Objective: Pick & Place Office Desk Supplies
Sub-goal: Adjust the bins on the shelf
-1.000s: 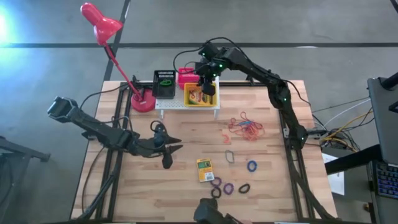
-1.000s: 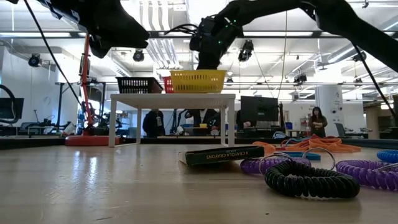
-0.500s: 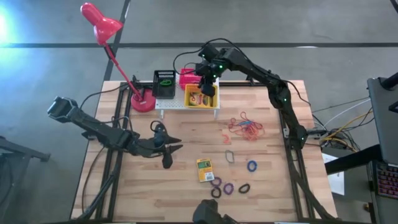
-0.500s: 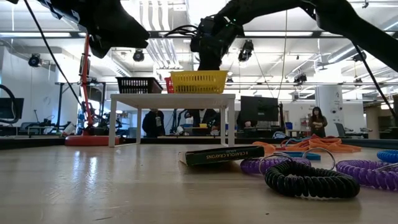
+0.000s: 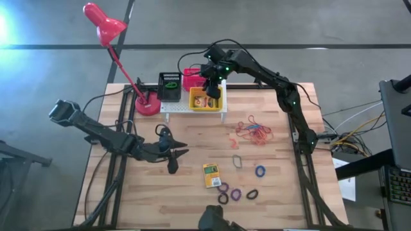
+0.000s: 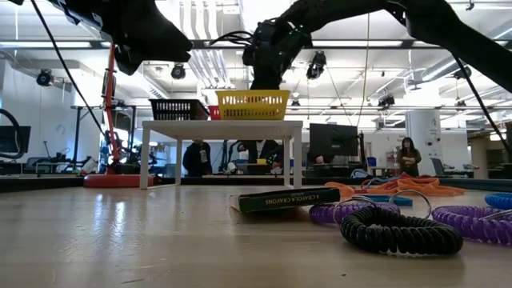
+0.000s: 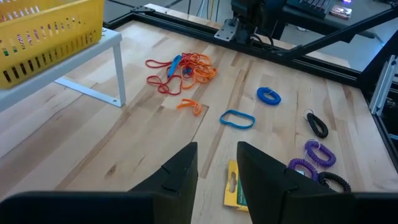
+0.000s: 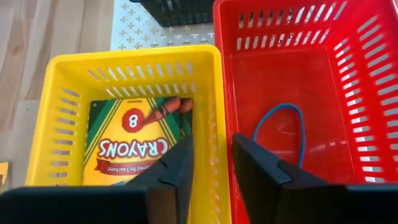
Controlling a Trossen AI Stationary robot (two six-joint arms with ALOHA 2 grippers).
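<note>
On the white stand [image 5: 192, 110] at the far side sit a yellow basket [image 5: 205, 98], a red basket [image 8: 323, 74] and a black basket [image 5: 170, 86]. A crayon box [image 8: 134, 146] lies inside the yellow one, and a blue band [image 8: 280, 124] lies in the red one. My right gripper [image 8: 212, 168] hovers open over them, its fingers on either side of the yellow basket's wall. My left gripper [image 7: 217, 168] hangs open over the table's left middle with nothing between its fingers. Another crayon box [image 5: 211, 174], rubber bands [image 5: 253, 131] and coil rings [image 5: 234, 192] lie on the table. My right gripper points steeply down, and its fingers straddle the yellow basket's wall [image 8: 214, 124] on the side next to the red basket. I cannot tell whether either finger touches that wall. The basket stands flat on the stand.
A red desk lamp [image 5: 122, 51] stands at the far left, its base [image 5: 148, 104] beside the stand. A blue ring [image 5: 260, 171] and a grey loop [image 5: 237, 161] lie near the table's middle. People and desks show in the room beyond.
The yellow basket has turned a little and now sits square on the stand, slightly nearer the black basket. My right gripper has stayed above it.
</note>
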